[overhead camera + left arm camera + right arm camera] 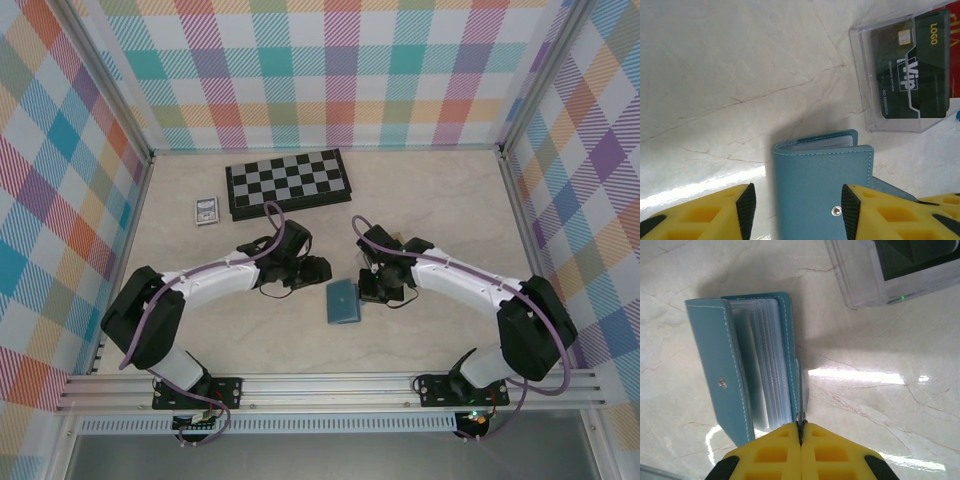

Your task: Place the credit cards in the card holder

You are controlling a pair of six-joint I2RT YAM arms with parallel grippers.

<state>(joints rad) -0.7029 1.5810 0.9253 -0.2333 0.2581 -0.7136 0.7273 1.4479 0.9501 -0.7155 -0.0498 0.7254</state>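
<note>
Seen from the top camera, the teal card holder [342, 302] lies on the table [450, 210] towards the middle of the near edge, between the two arms. The left gripper [318, 270] sits just off its far-left corner. The right gripper [372, 290] is at its right side. A chessboard [288, 183] lies by the far edge, with a small silver-framed rectangle [206, 210] just left of it.

In the left wrist view, the left jaws stand apart, one left of the holder and one over its cover (its snap stud faces up). One pad [850, 212] is by the holder's snap and the other stands clear of it. Beyond the holder is a clear box [860, 75] with a black credit card [912, 70] inside and a red credit card [955, 55] beside it.

In the right wrist view, the right fingers [770, 455] are pressed together, pinching the holder's thin flap. Its cover gapes and the plastic sleeves show.
</note>
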